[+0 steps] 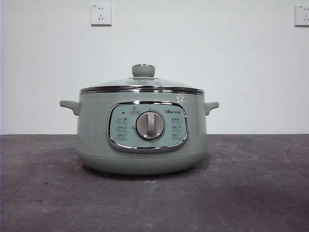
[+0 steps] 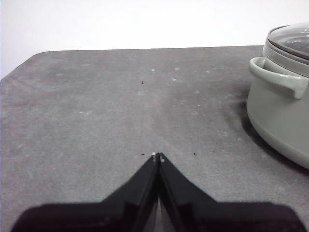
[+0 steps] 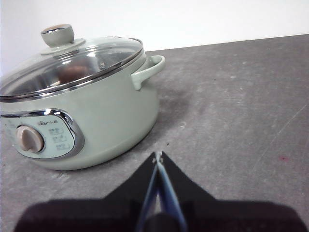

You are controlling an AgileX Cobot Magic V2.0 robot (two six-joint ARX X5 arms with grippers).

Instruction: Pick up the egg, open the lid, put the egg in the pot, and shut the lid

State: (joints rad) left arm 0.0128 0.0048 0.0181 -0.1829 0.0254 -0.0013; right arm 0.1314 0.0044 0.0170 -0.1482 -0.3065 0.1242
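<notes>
Both the left gripper (image 2: 157, 155) and right gripper (image 3: 158, 154) are pinched closed, holding nothing, near the pot (image 1: 141, 130), whose smooth lid (image 1: 142, 84) lifts best by its twelve-o'clock knob (image 1: 143, 70).

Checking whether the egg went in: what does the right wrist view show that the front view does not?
Only the right wrist view looks down through the glass lid, where a reddish-brown shape, seemingly the egg, lies inside; it also shows the right gripper, jaws shut. Only the front view shows both wall sockets and both handles. Both show the pot, lid on, and its dial.
</notes>
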